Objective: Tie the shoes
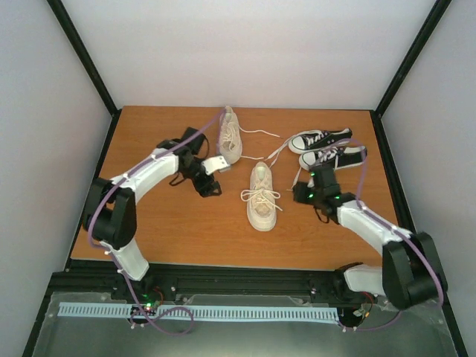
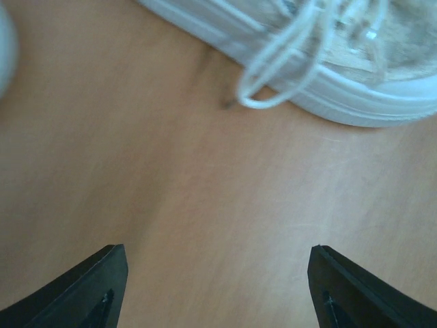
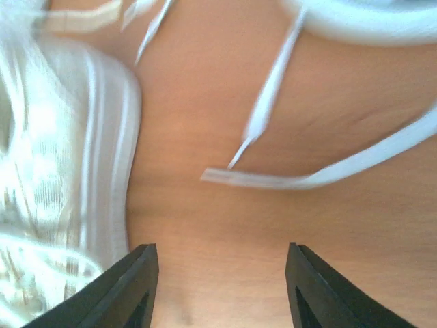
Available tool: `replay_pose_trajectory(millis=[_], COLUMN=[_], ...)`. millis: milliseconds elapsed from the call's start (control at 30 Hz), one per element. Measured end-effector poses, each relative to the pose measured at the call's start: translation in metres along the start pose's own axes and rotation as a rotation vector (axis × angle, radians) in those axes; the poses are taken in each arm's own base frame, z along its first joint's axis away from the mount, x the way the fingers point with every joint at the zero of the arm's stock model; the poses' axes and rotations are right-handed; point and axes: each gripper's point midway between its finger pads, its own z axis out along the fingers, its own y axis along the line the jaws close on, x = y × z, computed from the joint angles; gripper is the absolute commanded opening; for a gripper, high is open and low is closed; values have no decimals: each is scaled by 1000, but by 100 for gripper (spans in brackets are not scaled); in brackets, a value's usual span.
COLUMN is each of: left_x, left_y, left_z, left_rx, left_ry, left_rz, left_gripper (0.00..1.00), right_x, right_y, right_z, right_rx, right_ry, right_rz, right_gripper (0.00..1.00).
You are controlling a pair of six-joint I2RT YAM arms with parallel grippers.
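Two cream sneakers lie on the wooden table: one far back (image 1: pixel 230 137) with loose laces trailing right, one in the middle (image 1: pixel 262 195) with a bow across it. My left gripper (image 1: pixel 210 186) is open and empty, low over bare wood to the left of the middle shoe. The left wrist view shows a cream shoe's sole (image 2: pixel 355 75) and a lace loop (image 2: pixel 273 75) ahead of the open gripper (image 2: pixel 217 287). My right gripper (image 1: pixel 311 187) is open and empty, just right of the middle shoe (image 3: pixel 61 171). Loose white lace ends (image 3: pixel 307 179) lie ahead of it (image 3: pixel 222 287).
Two small black sneakers with white toe caps (image 1: pixel 320 139) (image 1: pixel 338 156) sit at the back right, just beyond my right gripper. The white sole of one (image 3: pixel 362 17) shows at the top of the right wrist view. Black frame posts edge the table.
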Motion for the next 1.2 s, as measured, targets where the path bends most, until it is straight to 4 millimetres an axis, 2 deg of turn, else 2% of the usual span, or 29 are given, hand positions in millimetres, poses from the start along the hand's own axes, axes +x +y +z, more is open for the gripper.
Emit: replay_pose_trajectory(millis=[67, 100, 133, 233, 300, 400, 533, 600, 733, 800, 1000, 1200], left_x=[-1, -1, 1, 16, 29, 59, 101, 127, 150, 152, 141, 150], left_y=[19, 33, 45, 85, 104, 137, 167, 173, 167, 167, 178, 171], left_z=[-17, -29, -39, -75, -92, -116, -134, -131, -105, -102, -118, -103], left_rx=[-58, -104, -141, -282, -367, -511, -674, -739, -749, -758, -820, -808], left_ry=[-49, -89, -116, -210, -247, -294, -377, -396, -399, -414, -530, -544], left_rz=[-45, -86, -114, -234, -302, -437, -583, -644, -709, -725, -726, -742], left_gripper=[95, 99, 99, 100, 100, 100, 100, 100, 100, 100, 100, 100], right_x=[-29, -43, -57, -80, -88, -91, -84, -80, -75, -74, -74, -73], right_y=[-20, -31, -44, -73, -88, -99, -107, -110, -115, -116, -118, -121], right_z=[-22, -34, -46, -73, -86, -92, -96, -99, -105, -107, -106, -103], right_rx=[30, 45, 65, 118, 155, 191, 224, 241, 259, 263, 265, 284], right_ry=[-110, -167, -226, -339, -387, -421, -456, -483, -538, -555, -577, -573], right_rz=[49, 79, 105, 169, 194, 197, 183, 183, 182, 182, 175, 173], right_gripper=[78, 86, 98, 100, 100, 100, 100, 100, 100, 100, 100, 100])
